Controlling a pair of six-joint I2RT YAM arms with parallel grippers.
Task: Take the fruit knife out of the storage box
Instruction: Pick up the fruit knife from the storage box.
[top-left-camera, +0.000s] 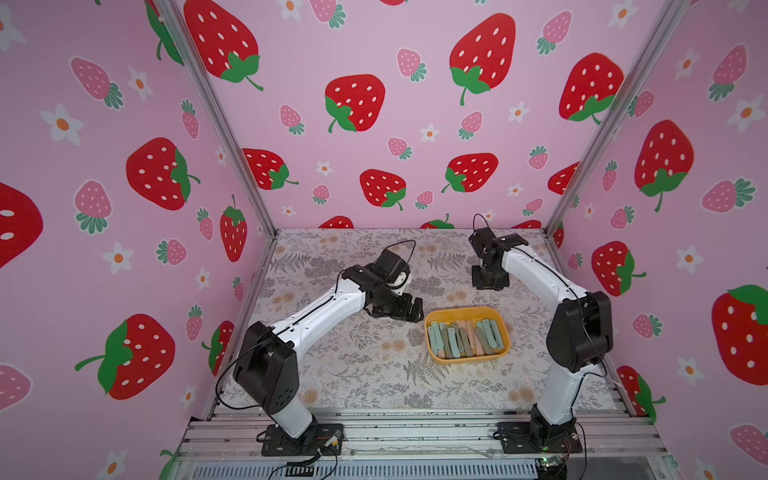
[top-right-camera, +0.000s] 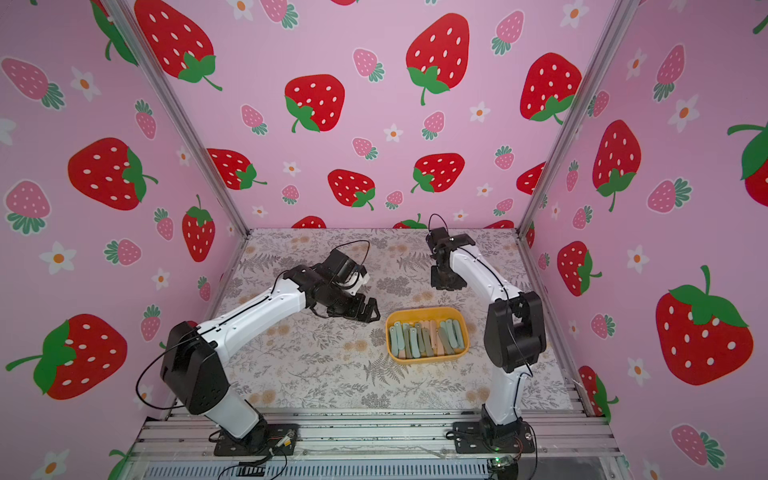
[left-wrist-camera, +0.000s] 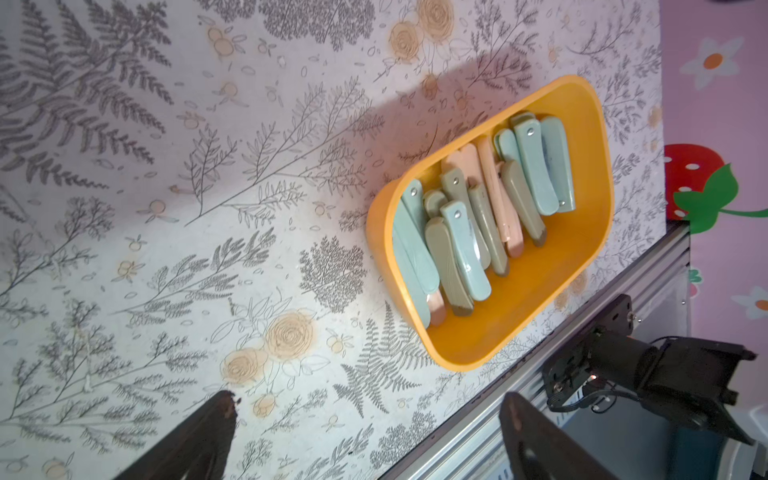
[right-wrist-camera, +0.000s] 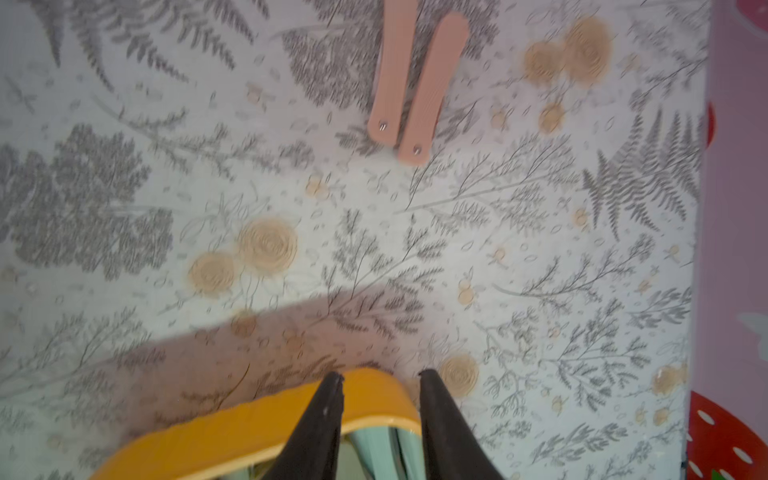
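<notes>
1. The storage box (top-left-camera: 469, 359) rests on the tabletop (top-left-camera: 353, 374). Folded fruit knives (top-left-camera: 465, 336) in teal, olive and pink are packed inside.
2. Left gripper (top-left-camera: 417, 311): just beside the box's far left corner, fingers spread wide, empty.
3. Right gripper (right-wrist-camera: 381, 375): beyond the box, fingers parted, nothing between them.
4. Only the right wrist view shows two pink knives (right-wrist-camera: 432, 87) lying on the tabletop outside the box.

I'm working in a purpose-built robot test booth, not a lived-in room: aluminium frame posts (top-left-camera: 216, 116) hold pink strawberry-print wall panels (top-left-camera: 415, 124) around a floral-print tabletop (top-left-camera: 365, 374), and both arms' black base plates (top-left-camera: 270, 441) are bolted onto bare aluminium rails (top-left-camera: 415, 432) along the front edge.
</notes>
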